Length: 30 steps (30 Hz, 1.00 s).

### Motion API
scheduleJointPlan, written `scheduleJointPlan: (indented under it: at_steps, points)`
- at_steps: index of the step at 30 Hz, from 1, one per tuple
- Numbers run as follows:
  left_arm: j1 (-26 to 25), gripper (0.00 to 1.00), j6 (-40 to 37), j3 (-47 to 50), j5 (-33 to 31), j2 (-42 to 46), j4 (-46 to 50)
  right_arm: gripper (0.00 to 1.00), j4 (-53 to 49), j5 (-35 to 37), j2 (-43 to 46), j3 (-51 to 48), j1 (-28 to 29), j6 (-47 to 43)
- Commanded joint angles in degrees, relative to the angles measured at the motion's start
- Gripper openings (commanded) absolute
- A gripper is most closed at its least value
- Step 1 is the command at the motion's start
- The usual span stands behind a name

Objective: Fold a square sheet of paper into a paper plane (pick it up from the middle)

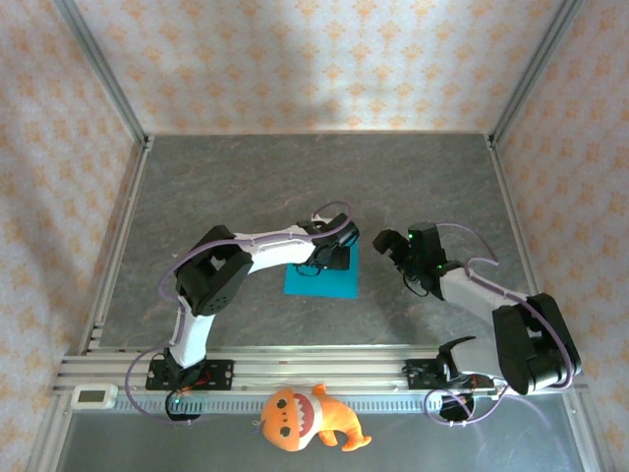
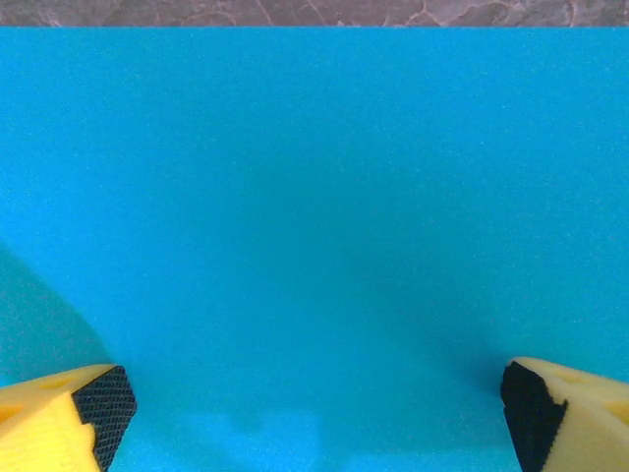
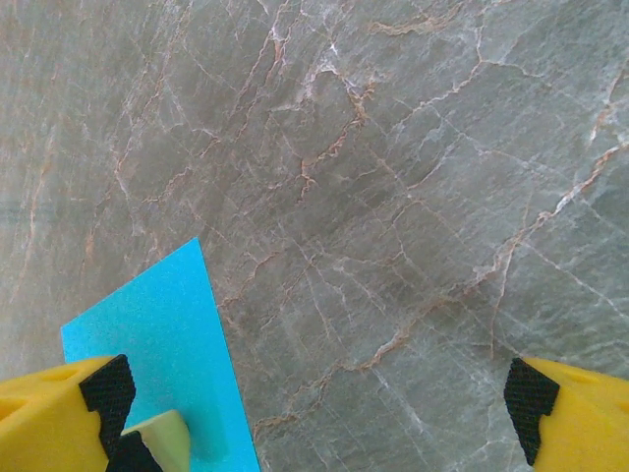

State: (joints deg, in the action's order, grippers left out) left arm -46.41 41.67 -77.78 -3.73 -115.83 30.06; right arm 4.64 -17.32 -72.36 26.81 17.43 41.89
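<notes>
Near the middle of the grey marbled counter [image 1: 246,177] the square sheet of paper [image 1: 322,280] lies flat and unfolded. My left hand [image 2: 319,403] hangs low right over it with its fingers spread wide and nothing between them, though I cannot tell whether the pads [image 2: 103,398] touch the sheet. My right hand [image 3: 319,393] hovers over the counter just beside the sheet's right edge, equally wide and empty, while an orange plush toy [image 1: 310,418] sits well apart by the near edge, between my arm bases.

The square sheet of paper [image 2: 314,216] looks smooth and matt, the table [image 3: 393,197] veined stone, the fingers [image 2: 39,428] yellow plastic.
</notes>
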Motion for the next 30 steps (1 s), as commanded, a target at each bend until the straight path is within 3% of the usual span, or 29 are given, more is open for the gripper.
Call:
scheduleJointPlan:
  at_steps: [1, 30]
  points:
    - [0.22, 0.96, 1.05, 2.81, 1.76, -2.41, 1.48, 1.0, -1.22, 1.69, 1.17, 0.07, -0.12, -0.39]
    - [0.16, 0.91, 0.61, 2.46, 1.66, -0.87, 0.39, 1.0, -1.39, 1.92, 2.2, -0.09, -0.12, 1.0]
